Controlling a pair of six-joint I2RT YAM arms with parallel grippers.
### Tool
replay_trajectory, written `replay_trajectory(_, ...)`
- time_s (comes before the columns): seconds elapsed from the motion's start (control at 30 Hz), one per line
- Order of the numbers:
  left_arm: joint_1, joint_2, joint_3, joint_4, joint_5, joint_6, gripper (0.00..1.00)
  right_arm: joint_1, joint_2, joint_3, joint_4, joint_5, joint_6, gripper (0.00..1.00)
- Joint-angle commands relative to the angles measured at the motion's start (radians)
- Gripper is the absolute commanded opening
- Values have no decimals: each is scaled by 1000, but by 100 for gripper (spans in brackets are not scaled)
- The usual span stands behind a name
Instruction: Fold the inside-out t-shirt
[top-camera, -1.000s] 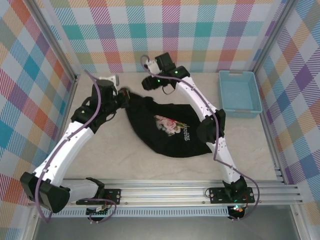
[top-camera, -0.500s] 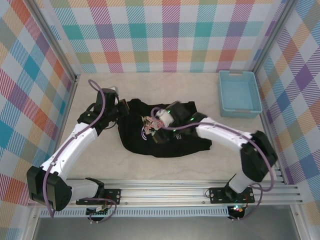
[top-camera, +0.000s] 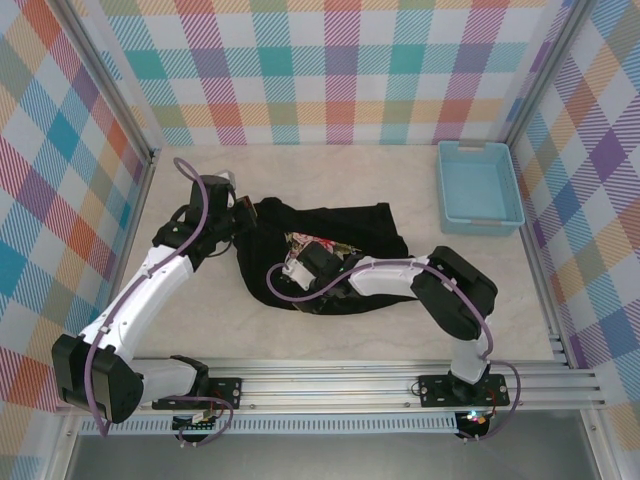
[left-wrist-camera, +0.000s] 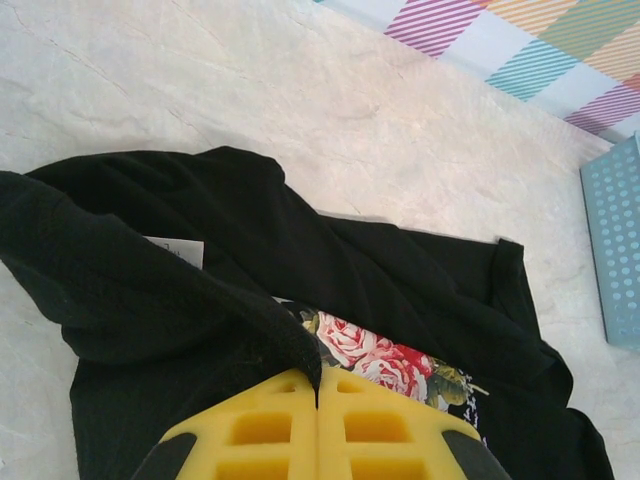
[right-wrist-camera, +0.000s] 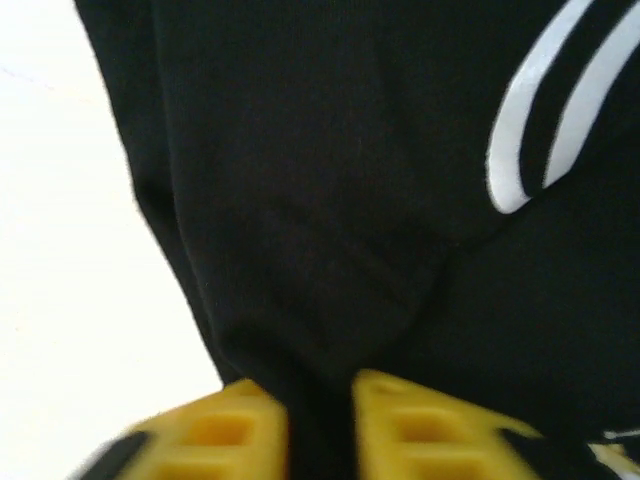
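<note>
**Though rumpled, gripped at two spots**

As seen from above: one black t-shirt (top-camera: 350, 225) heaped on the middle of the table (top-camera: 350, 170), a little nearer the left edge than the right and clear of every edge. Lies well apart from the light-blue basket (top-camera: 478, 147) in the far right corner.

At the far left end of the heap, the left gripper (top-camera: 245, 212). Through its wrist camera: yellow pads (left-wrist-camera: 260, 435) pressed flat together with no gap, a raised fold of the black cloth nipped at their tips. Beyond that fold, spreads away toward the far edge, with a small white label (left-wrist-camera: 175, 250) on the left and a rose print (left-wrist-camera: 370, 355) just past the pads.

Low on the near left part of the heap, the right gripper (top-camera: 297, 270), its forearm stretched over the near side of the cloth from the right. Through its wrist camera: yellow fingers (right-wrist-camera: 245, 425) drawn in on a thick bunch of black cloth filling the narrow gap between them, so closed on the shirt itself. Above the bunch, shows two curved white stripes (right-wrist-camera: 550, 130) at upper right and bare pale table at the left.
</note>
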Motion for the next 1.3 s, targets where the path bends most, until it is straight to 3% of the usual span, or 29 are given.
replay_trajectory(0.0,16,-16,33,0,10,-3,0,-12,-52,-6,-11,64,-13,6)
replay_trajectory(0.07,17,-17,33,-10,23,-3,0,-40,-121,-36,-37,45,8,0)
replay_trajectory(0.17,17,-13,31,-42,81,-3,0,-108,-268,-105,-90,-38,44,0)
replay_trajectory(0.43,0,-38,3,-150,325,-31,0,-451,-654,-238,-345,-385,131,0)
replay_trajectory(0.53,-20,-46,-20,-181,359,-35,0,-573,-659,-223,-427,-415,180,0)
replay_trajectory(0.6,-27,-38,-53,-169,376,-45,0,-610,-606,-201,-450,-351,223,0)
replay_trajectory(0.7,-30,-8,-101,-117,386,-66,0,-589,-504,-139,-492,-166,240,9)
replay_trajectory(0.8,-30,6,-131,-65,405,-92,0,-425,-515,-108,-403,16,150,31)
replay_trajectory(0.93,-30,5,-123,-73,390,-80,0,-253,-519,-138,-179,27,-24,55)
replay_trajectory(1.07,-30,0,-120,-81,381,-73,0,-175,-426,-128,-88,33,-157,63)
replay_trajectory(1.27,-31,-7,-122,-77,375,-76,0,-142,-309,-85,-67,68,-237,62)
